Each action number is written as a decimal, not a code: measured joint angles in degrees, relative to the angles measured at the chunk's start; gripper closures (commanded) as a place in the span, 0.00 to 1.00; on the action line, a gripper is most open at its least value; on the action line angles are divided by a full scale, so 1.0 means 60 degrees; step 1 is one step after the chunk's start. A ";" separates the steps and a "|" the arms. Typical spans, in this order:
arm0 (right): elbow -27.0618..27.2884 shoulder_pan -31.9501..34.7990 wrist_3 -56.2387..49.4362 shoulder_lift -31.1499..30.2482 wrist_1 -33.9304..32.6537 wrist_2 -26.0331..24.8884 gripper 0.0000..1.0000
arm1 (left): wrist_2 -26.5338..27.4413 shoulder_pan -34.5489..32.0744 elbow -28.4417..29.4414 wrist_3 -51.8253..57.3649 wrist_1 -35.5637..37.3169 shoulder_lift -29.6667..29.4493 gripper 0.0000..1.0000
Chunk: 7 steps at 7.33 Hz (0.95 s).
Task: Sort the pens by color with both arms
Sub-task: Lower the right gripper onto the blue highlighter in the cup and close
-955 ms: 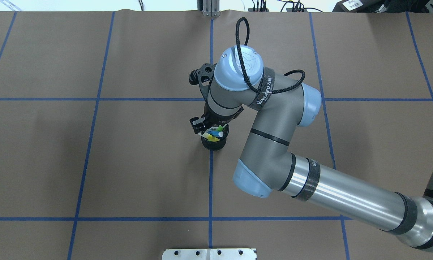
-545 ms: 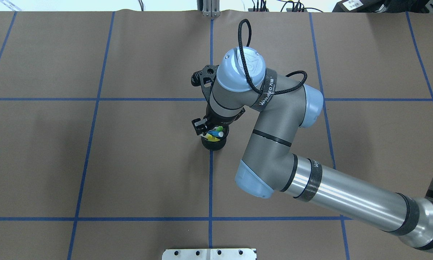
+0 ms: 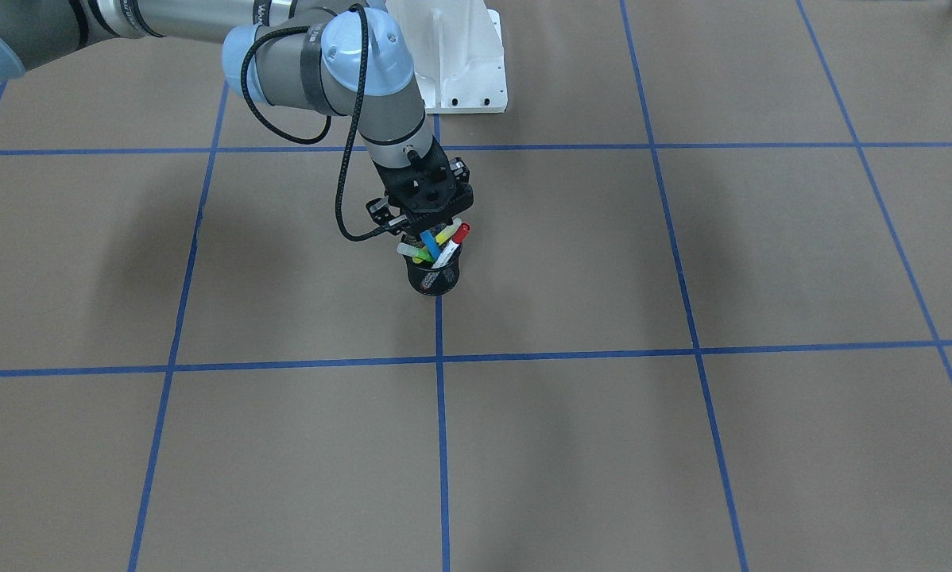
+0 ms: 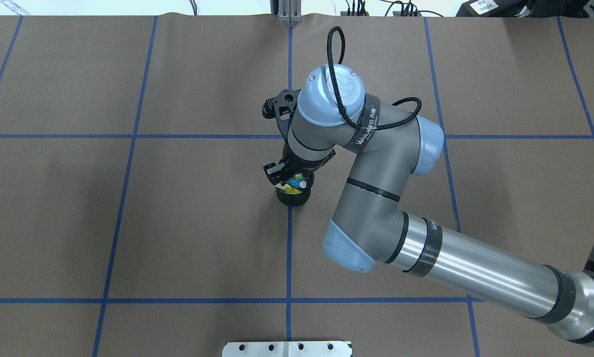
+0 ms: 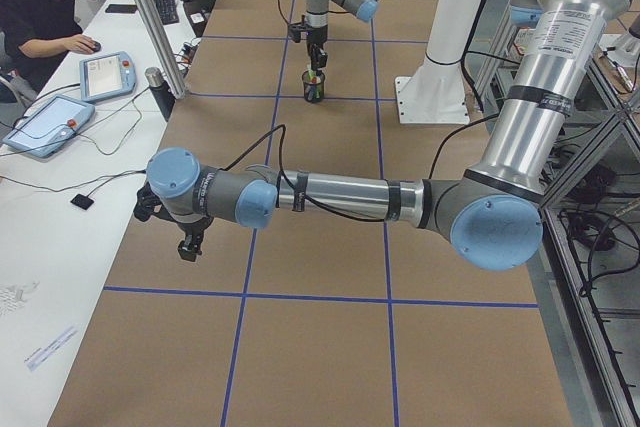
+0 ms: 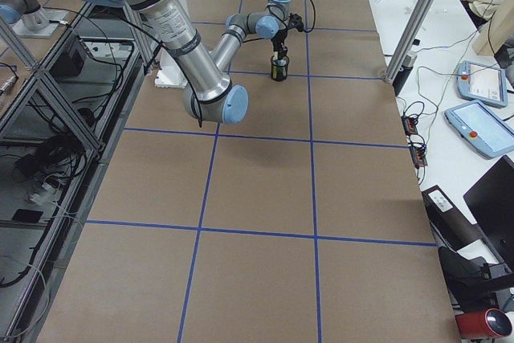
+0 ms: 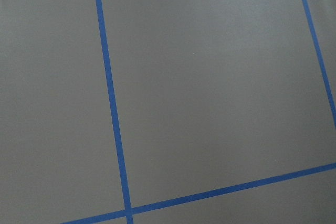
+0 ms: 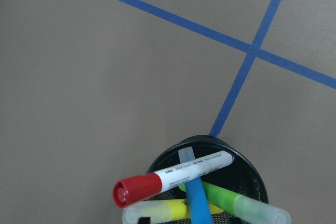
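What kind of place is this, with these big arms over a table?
Most likely a robotics research lab. A grey-and-silver jointed right arm and matching left arm reach over a brown table taped into blue grid squares, while a person at a white side bench has screen-fronted control tablets.

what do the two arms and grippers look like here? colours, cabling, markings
Right arm: matte grey joint housings, polished silver tubes, round light-blue joint caps, a black braided cable looped at the wrist, black straps with white lettering. The right gripper is black, two-fingered. Left arm is the same build; the left gripper is black too.
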 measured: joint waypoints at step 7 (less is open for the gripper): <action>0.0492 0.0018 0.0000 -0.0396 -0.0098 0.0068 0.44 | 0.0000 0.0000 -0.0041 -0.0014 0.0003 -0.0015 0.00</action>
